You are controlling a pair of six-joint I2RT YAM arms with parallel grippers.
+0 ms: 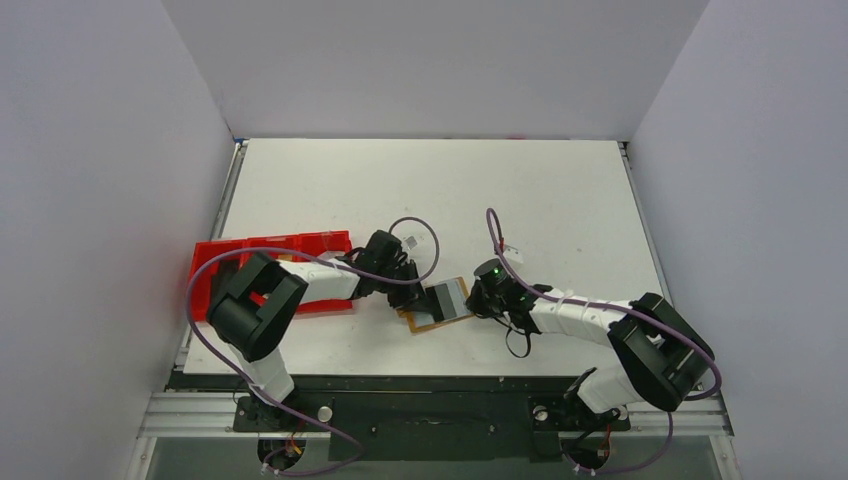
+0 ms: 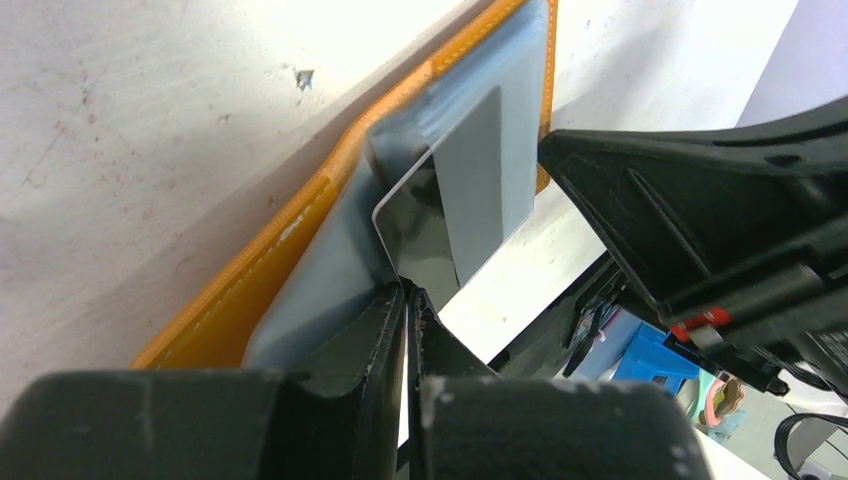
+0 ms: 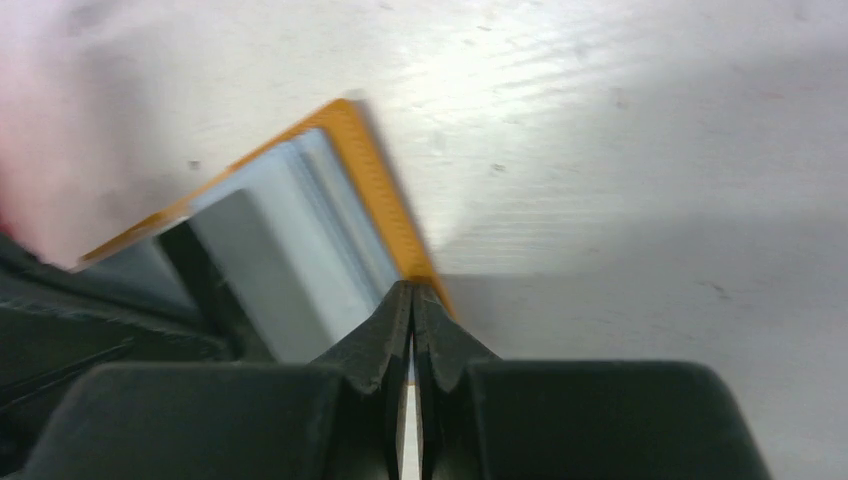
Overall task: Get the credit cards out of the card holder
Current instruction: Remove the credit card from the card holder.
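The tan card holder (image 1: 424, 322) lies on the table between the two arms. Pale blue-grey credit cards (image 1: 447, 298) show in it. My left gripper (image 1: 418, 296) is shut on the corner of one credit card (image 2: 470, 190), which stands tilted and partly out of the holder (image 2: 240, 290); the jaws (image 2: 410, 290) pinch its lower corner. My right gripper (image 1: 474, 300) is shut on the holder's orange edge (image 3: 375, 185), with its fingertips (image 3: 412, 290) closed at the far rim. The right gripper's black body also shows in the left wrist view (image 2: 700, 220).
A red compartmented plastic tray (image 1: 225, 262) sits at the table's left edge, partly under the left arm. Purple cables loop over both arms. White walls stand on three sides of the table (image 1: 500, 190).
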